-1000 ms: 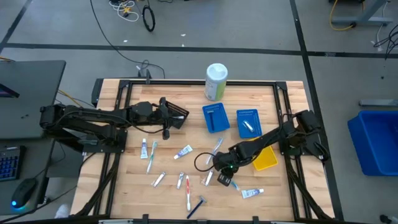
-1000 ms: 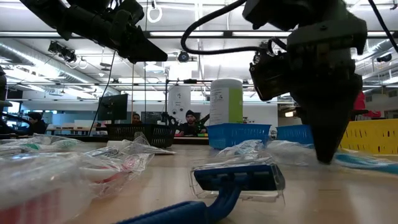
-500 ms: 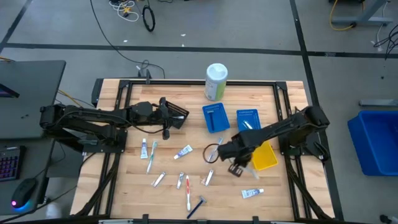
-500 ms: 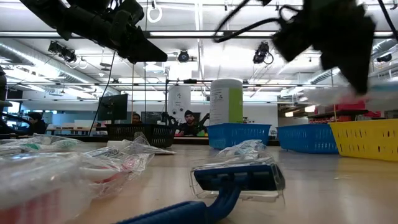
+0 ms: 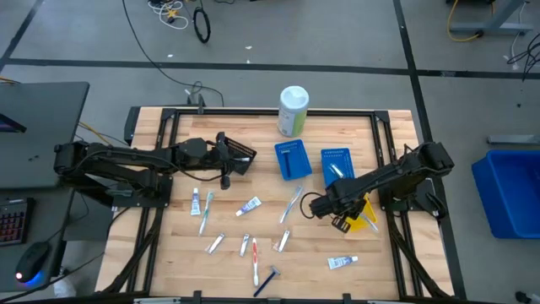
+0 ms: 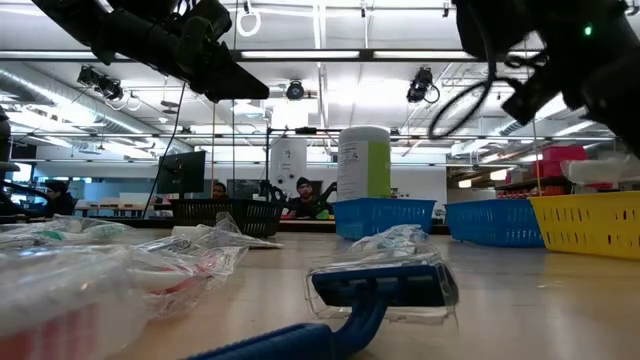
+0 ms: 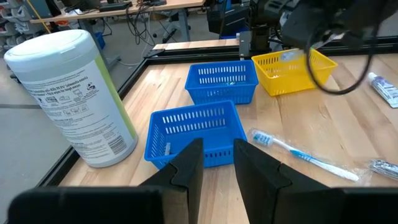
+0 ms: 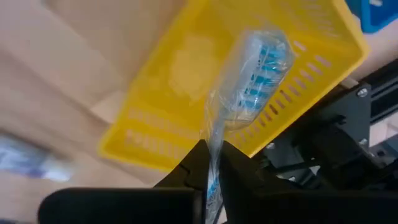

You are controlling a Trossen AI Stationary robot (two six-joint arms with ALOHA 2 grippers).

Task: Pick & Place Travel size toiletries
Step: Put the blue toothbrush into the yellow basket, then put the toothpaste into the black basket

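My right gripper [image 5: 342, 222] is raised over the near left edge of the yellow bin [image 5: 364, 213], shut on a clear-wrapped toothbrush [image 8: 252, 71] with blue bristles. My left gripper [image 5: 245, 157] waits above the table's far left part, open and touching nothing. Lying flat on the wood are white tubes [image 5: 195, 203] [image 5: 249, 205] [image 5: 342, 263], toothbrushes [image 5: 291, 203] [image 5: 205, 213] [image 5: 254, 260] and a blue razor [image 5: 267, 281]. The razor [image 6: 380, 290] fills the low view's foreground. My right gripper pinches the wrapped toothbrush by its handle [image 8: 213, 163] between the two fingers. The brush runs on along the fingers, with its bristle head [image 8: 261, 59] beyond them over the yellow bin [image 8: 186, 74]. It is lifted clear of table and bin.
Two blue bins [image 5: 292, 160] [image 5: 337, 166] stand at the far middle, each with an item inside. A tall white-and-green canister [image 5: 293, 111] stands at the far edge. A black frame rail [image 5: 396, 228] runs just right of the yellow bin. People sit in the room beyond.
My right gripper has risen from the table's near middle, lifting the wrapped toothbrush clear. It has then carried the toothbrush toward the right edge to the yellow bin. Its cable loop has swung along with it.
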